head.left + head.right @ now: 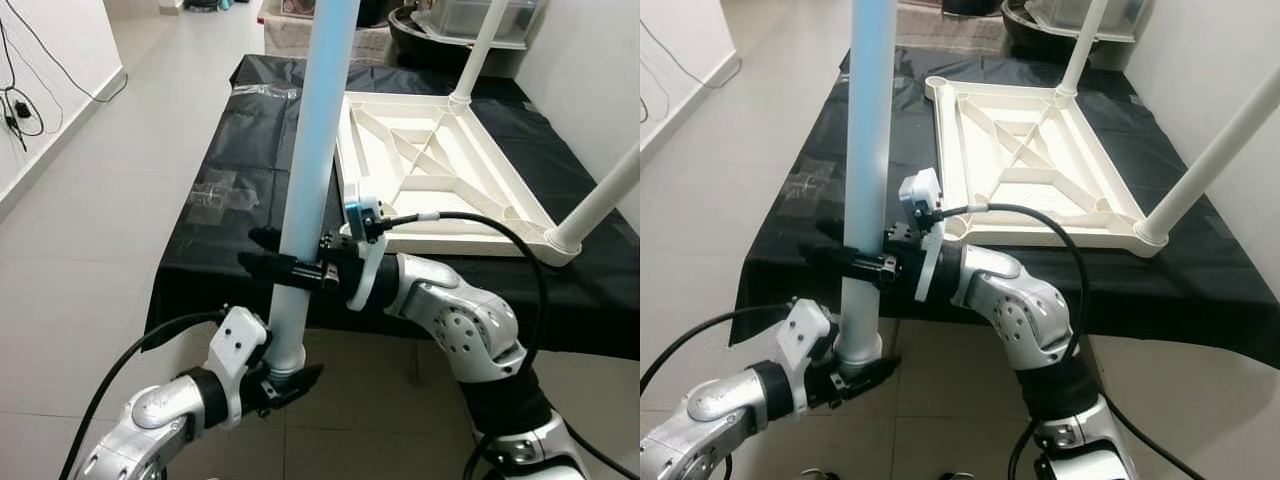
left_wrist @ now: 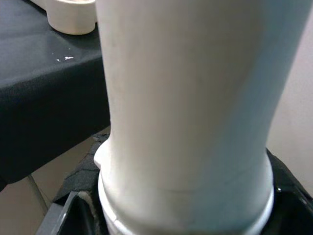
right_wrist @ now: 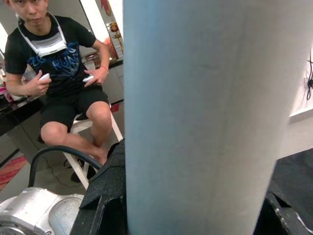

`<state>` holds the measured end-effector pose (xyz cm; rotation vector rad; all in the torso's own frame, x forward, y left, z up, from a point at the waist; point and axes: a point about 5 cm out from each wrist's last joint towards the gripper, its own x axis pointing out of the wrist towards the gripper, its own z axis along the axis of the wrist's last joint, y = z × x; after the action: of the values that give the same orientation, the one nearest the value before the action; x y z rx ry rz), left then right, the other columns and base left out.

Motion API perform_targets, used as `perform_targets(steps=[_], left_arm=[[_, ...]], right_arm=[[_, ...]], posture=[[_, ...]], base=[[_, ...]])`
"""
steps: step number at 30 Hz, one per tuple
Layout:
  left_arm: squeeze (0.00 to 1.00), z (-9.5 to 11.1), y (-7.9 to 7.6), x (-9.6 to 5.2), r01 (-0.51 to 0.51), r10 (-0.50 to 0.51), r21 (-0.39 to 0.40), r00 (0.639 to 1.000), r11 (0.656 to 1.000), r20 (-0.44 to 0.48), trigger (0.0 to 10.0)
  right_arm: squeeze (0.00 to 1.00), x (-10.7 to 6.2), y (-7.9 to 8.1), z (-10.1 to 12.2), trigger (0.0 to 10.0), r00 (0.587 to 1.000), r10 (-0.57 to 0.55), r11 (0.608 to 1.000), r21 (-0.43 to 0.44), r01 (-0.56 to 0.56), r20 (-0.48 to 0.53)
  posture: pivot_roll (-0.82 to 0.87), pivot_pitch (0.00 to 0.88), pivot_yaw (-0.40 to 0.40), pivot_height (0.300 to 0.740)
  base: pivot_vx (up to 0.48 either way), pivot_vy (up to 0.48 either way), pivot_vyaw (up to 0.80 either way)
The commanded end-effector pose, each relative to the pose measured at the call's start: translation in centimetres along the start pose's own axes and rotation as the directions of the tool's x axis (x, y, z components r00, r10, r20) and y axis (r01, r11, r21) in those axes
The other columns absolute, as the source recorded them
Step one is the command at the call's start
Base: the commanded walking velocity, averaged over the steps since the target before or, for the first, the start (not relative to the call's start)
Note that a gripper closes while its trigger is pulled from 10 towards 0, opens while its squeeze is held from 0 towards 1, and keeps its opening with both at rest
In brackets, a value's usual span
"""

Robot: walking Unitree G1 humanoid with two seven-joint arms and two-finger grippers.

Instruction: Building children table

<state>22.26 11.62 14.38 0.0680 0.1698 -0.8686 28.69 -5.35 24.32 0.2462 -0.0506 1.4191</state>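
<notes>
Where the leg ends: the table leg (image 1: 312, 170) is held upright before the black-covered table (image 1: 215, 200).
Left gripper (image 1: 285, 385): clamped on the leg's collared base.
Right gripper (image 1: 285, 268): closed around the shaft higher up.
Tabletop (image 1: 440, 175): laid upside down on the cloth, two legs (image 1: 600, 205) fitted.
Person (image 3: 63, 83): seated beyond, seen in the right wrist view.

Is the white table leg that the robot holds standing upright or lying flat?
Upright. The table leg rises almost vertically; the left gripper clamps its lower end and the right gripper grips it higher up.

Black cloth (image 1: 250, 180) on bench; seated person (image 3: 63, 73); wall cables (image 1: 18, 105).
</notes>
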Motion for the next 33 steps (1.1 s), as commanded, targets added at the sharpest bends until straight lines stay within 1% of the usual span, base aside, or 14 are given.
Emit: perform_targets(steps=[1, 6, 7, 14, 17, 18, 19, 20, 22, 23, 25, 29, 31, 33], left_arm=[[0.0, -0.1, -0.8, 0.0, 0.049, -0.049, -0.018, 0.999, 0.999, -0.008, 10.0], [0.0, -0.1, 0.1, 0.2, -0.047, 0.046, -0.048, 0.999, 0.998, -0.013, 10.0], [1.0, 0.0, 0.2, 0.3, -0.053, 0.053, -0.049, 0.999, 0.997, -0.006, 10.0], [1.0, 0.3, 0.4, 0.2, -0.105, 0.106, -0.035, 0.994, 0.994, 0.021, 10.0], [1.0, 0.6, 1.1, 0.1, -0.215, 0.216, -0.024, 0.976, 0.976, 0.041, 10.0], [0.0, 0.8, 1.6, 0.0, -0.274, 0.275, -0.012, 0.96, 0.962, 0.057, 10.0], [0.0, 0.8, 1.6, 0.0, -0.274, 0.275, -0.012, 0.96, 0.962, 0.057, 10.0], [0.0, 1.1, 2.1, -0.1, -0.345, 0.346, -0.02, 0.935, 0.938, 0.075, 10.0], [0.0, 1.1, 2.1, -0.1, -0.345, 0.346, -0.02, 0.935, 0.938, 0.075, 10.0], [0.0, 1.7, 2.6, -0.2, -0.423, 0.423, -0.028, 0.9, 0.906, 0.106, 10.0], [0.0, 2.6, 3.4, -0.6, -0.548, 0.551, -0.066, 0.82, 0.834, 0.157, 10.0], [0.0, 2.9, 3.7, -0.8, -0.587, 0.591, -0.08, 0.788, 0.806, 0.173, 10.0], [0.0, 3.3, 4.4, -1.2, -0.668, 0.67, -0.079, 0.719, 0.74, 0.186, 10.0], [0.0, 3.3, 4.4, -1.2, -0.668, 0.67, -0.079, 0.719, 0.74, 0.186, 10.0]], right_arm=[[0.0, 0.1, 0.4, 0.0, 0.0, 1.0, 0.017, 1.0, -0.026, -0.017, -0.013], [0.0, 0.0, 0.0, 0.4, 0.0, 1.0, -0.017, 0.999, -0.03, 0.017, 0.011], [0.0, -0.1, -0.2, 0.6, 0.0, 0.999, -0.026, 0.999, -0.03, 0.026, 0.02], [0.0, -0.5, -1.4, 1.6, 0.0, 0.995, -0.084, 0.995, -0.046, 0.086, 0.052], [0.0, -1.3, -2.9, 2.7, 0.0, 0.978, -0.185, 0.977, -0.084, 0.194, 0.099], [0.0, -1.8, -3.9, 3.3, 0.0, 0.955, -0.264, 0.955, -0.103, 0.279, 0.139], [0.0, -1.8, -3.9, 3.3, 0.0, 0.955, -0.264, 0.955, -0.103, 0.279, 0.139], [0.0, -2.5, -4.9, 4.1, 0.0, 0.915, -0.353, 0.921, -0.1, 0.376, 0.194], [0.0, -2.5, -4.9, 4.1, 0.0, 0.915, -0.353, 0.921, -0.1, 0.376, 0.194], [0.0, -3.0, -5.8, 4.6, 10.0, 0.856, -0.457, 0.864, -0.107, 0.492, 0.243], [0.0, -4.0, -6.7, 5.2, 10.0, 0.737, -0.595, 0.751, -0.104, 0.652, 0.321], [0.0, -4.3, -6.7, 5.3, 10.0, 0.701, -0.622, 0.715, -0.113, 0.69, 0.348], [0.0, -4.5, -6.8, 5.3, 10.0, 0.656, -0.655, 0.676, -0.099, 0.73, 0.375], [0.0, -4.5, -6.8, 5.3, 10.0, 0.656, -0.655, 0.676, -0.099, 0.73, 0.375]], posture=[[0.08, 0.137, -0.086, 0.74], [0.08, 0.14, -0.088, 0.74], [0.09, 0.141, -0.087, 0.74], [0.09, 0.142, -0.087, 0.74], [0.09, 0.144, -0.086, 0.74], [0.09, 0.143, -0.087, 0.74], [0.09, 0.143, -0.087, 0.74], [0.09, 0.144, -0.088, 0.74], [0.09, 0.144, -0.088, 0.74], [0.09, 0.144, -0.087, 0.74], [0.09, 0.143, -0.087, 0.74], [0.09, 0.143, -0.087, 0.74], [0.09, 0.133, -0.085, 0.74], [0.09, 0.133, -0.085, 0.74]], base=[[0.0, 0.0, 0.0], [0.0, 0.0, 0.0], [0.0, 0.0, 0.0], [0.0, 0.0, 0.0], [0.0, 0.0, 0.0], [0.0, 0.0, 0.0], [0.0, 0.0, 0.0], [0.0, 0.0, 0.0], [0.0, 0.0, 0.0], [0.0, 0.0, 0.0], [0.0, 0.0, 0.0], [0.0, 0.0, 0.0], [0.0, 0.0, 0.0], [0.0, 0.0, 0.0]])
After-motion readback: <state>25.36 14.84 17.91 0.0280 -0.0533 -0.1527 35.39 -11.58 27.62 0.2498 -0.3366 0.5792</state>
